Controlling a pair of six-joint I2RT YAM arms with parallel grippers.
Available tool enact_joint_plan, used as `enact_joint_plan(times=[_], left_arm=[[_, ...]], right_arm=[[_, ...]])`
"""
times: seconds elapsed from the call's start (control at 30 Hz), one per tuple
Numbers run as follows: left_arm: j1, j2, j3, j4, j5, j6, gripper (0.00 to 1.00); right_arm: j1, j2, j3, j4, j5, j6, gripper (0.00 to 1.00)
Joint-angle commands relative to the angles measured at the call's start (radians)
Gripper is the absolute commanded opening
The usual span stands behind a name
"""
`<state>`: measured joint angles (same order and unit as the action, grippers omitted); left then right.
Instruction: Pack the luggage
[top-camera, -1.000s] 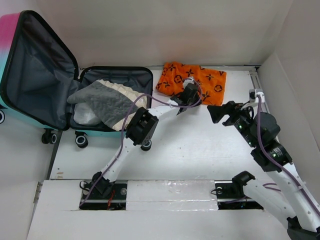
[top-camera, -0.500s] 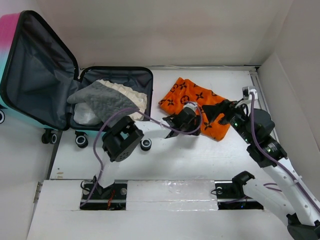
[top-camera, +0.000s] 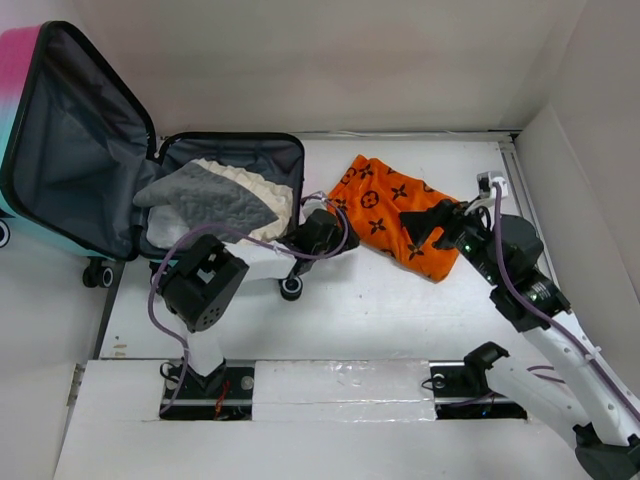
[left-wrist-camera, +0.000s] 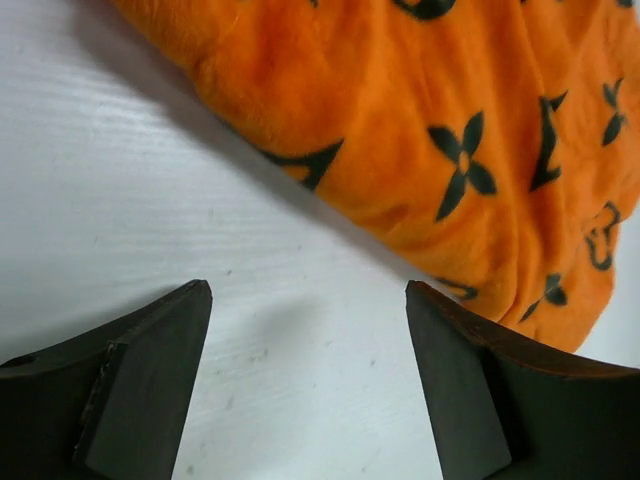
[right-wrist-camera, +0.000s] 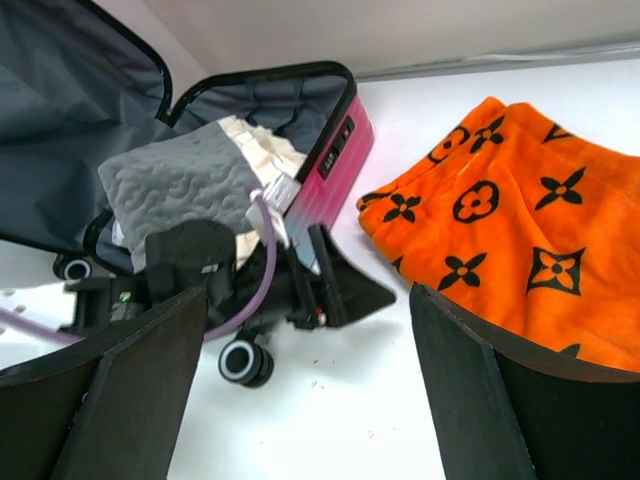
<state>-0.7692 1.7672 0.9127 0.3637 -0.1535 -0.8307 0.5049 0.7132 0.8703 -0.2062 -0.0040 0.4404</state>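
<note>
The luggage (top-camera: 70, 130) lies open at the left, its pink shell (right-wrist-camera: 333, 167) facing the table's middle. A grey quilted piece (top-camera: 205, 200) and a cream piece (top-camera: 262, 186) lie in its lower half. An orange cloth (top-camera: 390, 205) with black motifs lies crumpled to the right of it. My left gripper (top-camera: 340, 222) sits low between the luggage and the cloth, open and holding nothing (left-wrist-camera: 308, 290), with the cloth (left-wrist-camera: 400, 120) just ahead of its tips. My right gripper (top-camera: 428, 226) hovers open over the cloth's right part (right-wrist-camera: 520, 230), with nothing between its fingers (right-wrist-camera: 310, 290).
The luggage has black-and-white wheels (top-camera: 291, 289) close to my left arm's elbow (top-camera: 200, 285). White walls close in the table at the back and right (top-camera: 580, 150). A raised white ledge (top-camera: 330, 385) runs along the near edge by the arm bases.
My left gripper dragged the orange cloth from the back toward the middle, let go, opened and drew back toward the luggage. My right arm shifted slightly over the cloth.
</note>
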Motion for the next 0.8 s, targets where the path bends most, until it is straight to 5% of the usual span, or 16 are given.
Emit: enact_joint_plan(times=[0.0, 0.2, 0.5, 0.6, 0.7, 0.77], left_arm=[[0.067, 0.052, 0.032, 0.057, 0.011, -0.082, 0.76], [0.077, 0.198, 0.218, -0.07, -0.035, -0.093, 0.76], [0.087, 0.319, 0.369, -0.115, -0.098, -0.153, 0.62], [0.076, 0.344, 0.399, -0.126, -0.127, -0.153, 0.42], [0.076, 0.362, 0.399, -0.058, -0.1, -0.127, 0.05], [0.088, 0.376, 0.451, -0.048, -0.051, -0.09, 0.0]], right_arm=[[0.009, 0.005, 0.006, 0.034, -0.022, -0.008, 0.87], [0.009, 0.005, 0.006, 0.034, -0.031, -0.017, 0.87], [0.009, 0.023, -0.014, 0.065, -0.031, -0.017, 0.87], [0.009, 0.014, -0.014, 0.065, -0.031, -0.017, 0.87], [0.009, 0.005, -0.014, 0.054, -0.022, -0.017, 0.87], [0.009, -0.006, -0.014, 0.054, -0.011, -0.017, 0.87]])
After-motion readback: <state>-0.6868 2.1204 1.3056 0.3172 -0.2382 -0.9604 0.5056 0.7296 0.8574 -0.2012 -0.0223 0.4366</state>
